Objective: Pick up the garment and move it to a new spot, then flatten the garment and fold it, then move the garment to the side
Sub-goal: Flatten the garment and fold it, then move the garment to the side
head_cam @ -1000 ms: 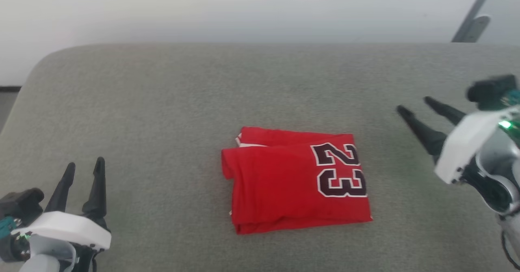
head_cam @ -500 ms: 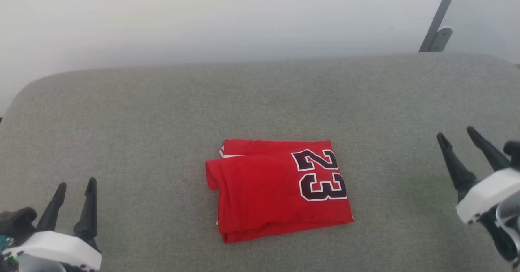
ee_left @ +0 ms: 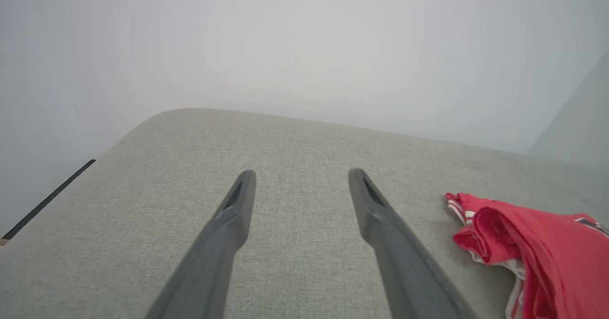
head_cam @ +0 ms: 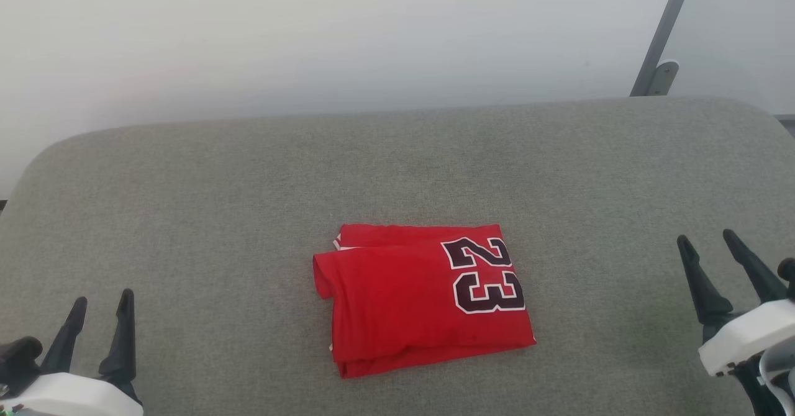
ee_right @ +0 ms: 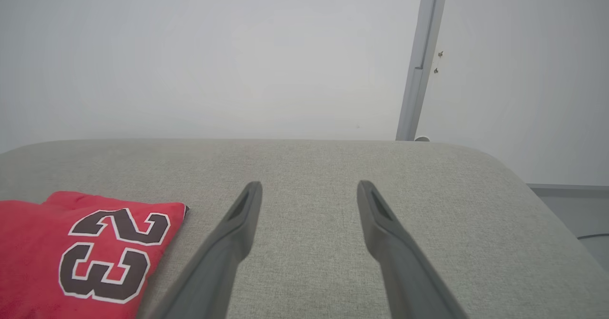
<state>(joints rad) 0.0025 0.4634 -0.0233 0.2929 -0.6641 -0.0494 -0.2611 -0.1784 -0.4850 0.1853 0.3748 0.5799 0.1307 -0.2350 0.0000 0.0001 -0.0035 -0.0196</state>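
— Where is the jersey?

— The red jersey (head_cam: 422, 298) lies folded into a compact rectangle near the middle of the grey fabric-covered table (head_cam: 248, 186). The dark, white-outlined 23 (head_cam: 484, 274) faces up at its right end. In the left wrist view, red-and-white striped trim (ee_left: 464, 212) peeks out of the bunched layers at its left edge.

— And the claws?

— The left claw (head_cam: 103, 298) is at the lower left, fingers spread wide and holding nothing — well apart from the jersey. The right claw (head_cam: 705, 237) is at the lower right, spread just as wide and just as empty, well off to the jersey's right.

— Is either one touching the cloth?

— No. In each wrist view there is bare grey table between the fingers, with the jersey off to one side.

— What is behind the table?

— A pale wall (head_cam: 310, 43), with a grey metal post (head_cam: 661, 37) rising at the far right.
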